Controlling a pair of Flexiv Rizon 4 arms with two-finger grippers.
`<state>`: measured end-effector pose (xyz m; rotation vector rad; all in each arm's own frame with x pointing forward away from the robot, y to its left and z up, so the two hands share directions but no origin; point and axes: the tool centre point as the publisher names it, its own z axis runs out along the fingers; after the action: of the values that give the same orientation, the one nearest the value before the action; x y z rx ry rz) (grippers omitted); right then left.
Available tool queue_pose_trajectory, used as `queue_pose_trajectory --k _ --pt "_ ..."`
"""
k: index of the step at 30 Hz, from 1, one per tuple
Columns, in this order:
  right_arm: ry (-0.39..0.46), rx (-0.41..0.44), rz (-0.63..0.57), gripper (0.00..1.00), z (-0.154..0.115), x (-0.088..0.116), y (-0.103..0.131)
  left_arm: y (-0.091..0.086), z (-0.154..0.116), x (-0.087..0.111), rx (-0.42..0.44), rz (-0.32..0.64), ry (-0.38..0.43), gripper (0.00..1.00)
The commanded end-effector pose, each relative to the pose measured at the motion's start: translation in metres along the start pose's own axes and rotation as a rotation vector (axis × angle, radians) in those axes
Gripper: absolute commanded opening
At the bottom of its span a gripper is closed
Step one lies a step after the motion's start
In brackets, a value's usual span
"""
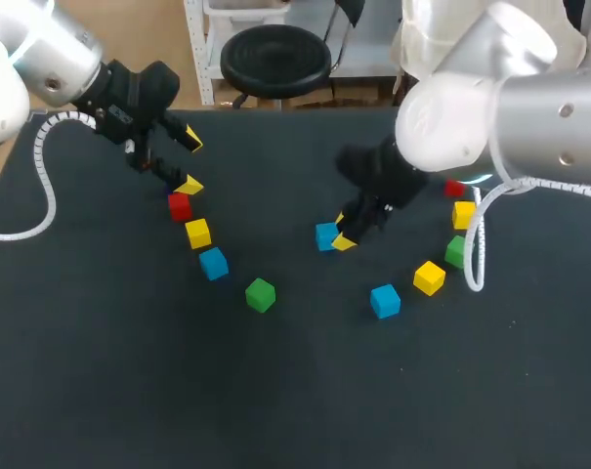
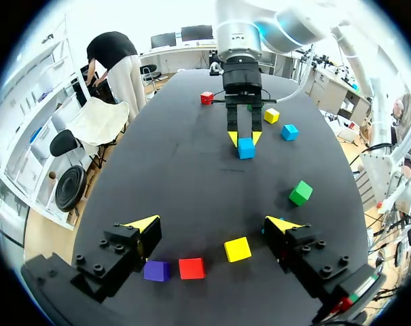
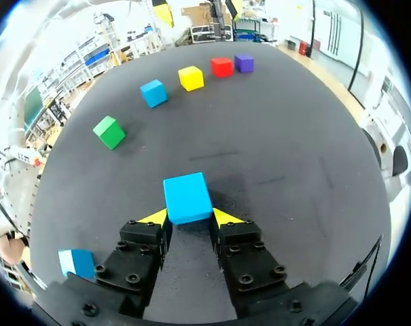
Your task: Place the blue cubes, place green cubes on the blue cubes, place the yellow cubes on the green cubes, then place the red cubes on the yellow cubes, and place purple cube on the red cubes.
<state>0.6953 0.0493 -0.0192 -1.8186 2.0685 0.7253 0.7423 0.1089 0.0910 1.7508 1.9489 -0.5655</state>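
right pincer (image 3: pixel 189 219) clamps a blue cube (image 3: pixel 187 197); left pincer (image 2: pixel 213 224) stands open.

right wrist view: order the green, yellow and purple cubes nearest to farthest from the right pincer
1. green cube, ahead of the right pincer, at the arc's near end
2. yellow cube, midway along the arc
3. purple cube, at the far end, beside the red cube

No text, label, brand, number or sign can be read anywhere, neither on the cubes (image 1: pixel 198 233) nor on the dark bench (image 1: pixel 129 391).
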Motion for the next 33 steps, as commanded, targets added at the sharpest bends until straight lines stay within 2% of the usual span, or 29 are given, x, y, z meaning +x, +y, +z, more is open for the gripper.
queue_pose_trajectory --k 1,5,19,28,33 --pt "0.019 0.053 0.036 0.02 0.008 -0.002 0.006 -0.001 0.000 0.000 -0.002 0.001 0.000 1.00" --pt "0.007 0.104 0.047 0.00 0.009 -0.005 0.004 -0.001 0.000 0.000 -0.002 0.001 0.000 1.00" --pt "0.005 0.157 0.046 0.00 0.000 -0.001 -0.001 -0.001 0.000 0.000 -0.002 0.001 0.000 1.00" --pt "0.021 0.177 0.034 0.00 -0.010 -0.004 0.003 -0.001 0.000 0.000 -0.002 0.001 0.000 1.00" --pt "0.068 0.187 0.069 0.00 -0.009 -0.005 0.003 -0.001 0.000 0.000 -0.002 0.001 0.000 1.00"
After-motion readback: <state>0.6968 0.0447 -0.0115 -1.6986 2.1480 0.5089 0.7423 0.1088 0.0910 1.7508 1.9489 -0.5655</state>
